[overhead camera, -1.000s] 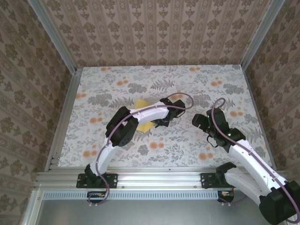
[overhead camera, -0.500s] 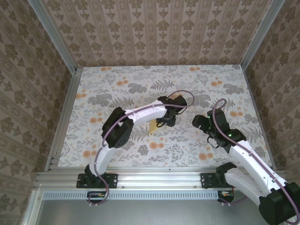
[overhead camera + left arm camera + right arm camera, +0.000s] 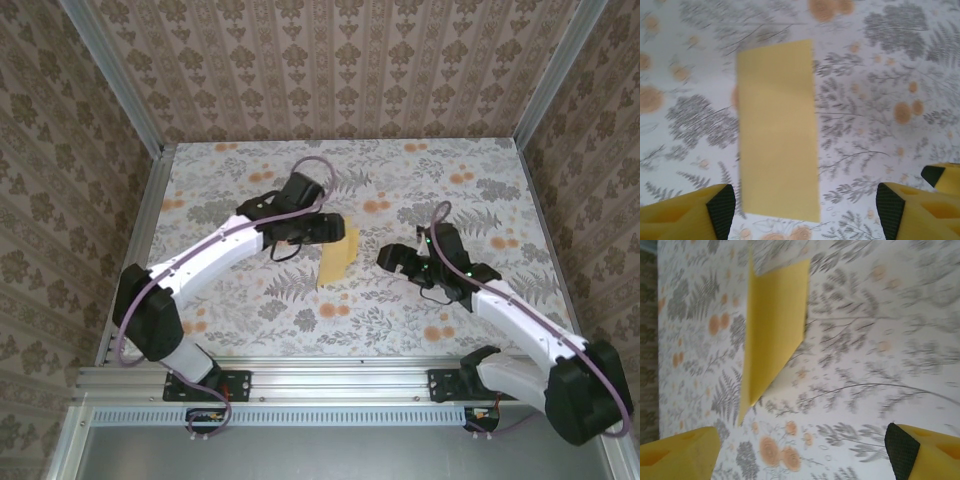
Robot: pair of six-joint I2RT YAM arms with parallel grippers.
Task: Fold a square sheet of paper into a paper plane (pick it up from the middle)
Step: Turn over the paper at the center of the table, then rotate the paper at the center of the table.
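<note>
Sheet of paper (image 3: 336, 262): plain pale yellow with no print, folded into a narrow shape much longer than wide.
Place, top view: just right of the frame's centre, on the flowered surface (image 3: 230, 180), between the two tools.
Look, top view: slim upright strip, broader at the upper end and narrowing toward the lower left.
Look, left wrist view: sheet of paper (image 3: 777, 132) seen as a long rectangle with straight edges and clean corners. Appears to lie flat, centre-left of the frame, slightly blurred.
Look, right wrist view: sheet of paper (image 3: 774, 330) in the upper left. Squared off at the top, right edge slanting down to a thin point at the lower left, dark shadow line along that edge. Cannot tell whether one layer stands off the surface.
Left tool (image 3: 338, 232): just above the strip's upper end in the top view. Yellow, black-tipped fingers (image 3: 720, 207) wide apart at the bottom corners of its own view, clamped on nothing.
Right tool (image 3: 386, 258): right of the strip, near but apart from it. Fingers (image 3: 902, 447) spread wide at the bottom corners of its own view, nothing between them.
</note>
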